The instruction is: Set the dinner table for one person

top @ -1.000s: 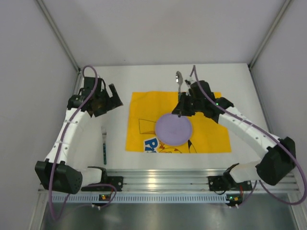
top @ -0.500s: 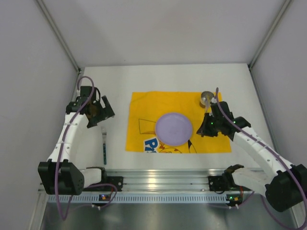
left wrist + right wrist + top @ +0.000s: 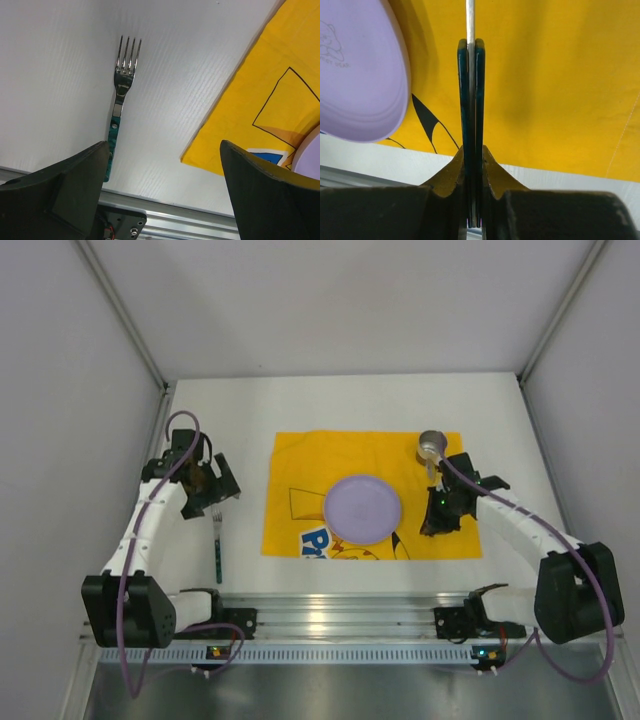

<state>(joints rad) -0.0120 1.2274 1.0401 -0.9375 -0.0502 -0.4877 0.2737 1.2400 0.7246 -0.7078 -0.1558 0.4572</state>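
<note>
On the white matte dinner table (image 3: 330, 400), a teal-handled steel fork (image 3: 119, 100) lies near the left gripper (image 3: 164, 145), whose fingers are wide apart. The right gripper (image 3: 471, 170) pinches a teal-handled steel spoon (image 3: 471, 90) over the yellow cartoon-printed cloth (image 3: 300, 470), beside a round lilac plate (image 3: 362, 508).

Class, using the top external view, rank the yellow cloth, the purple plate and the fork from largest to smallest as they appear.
1. yellow cloth
2. purple plate
3. fork, about as long as the plate is wide but far thinner
</note>
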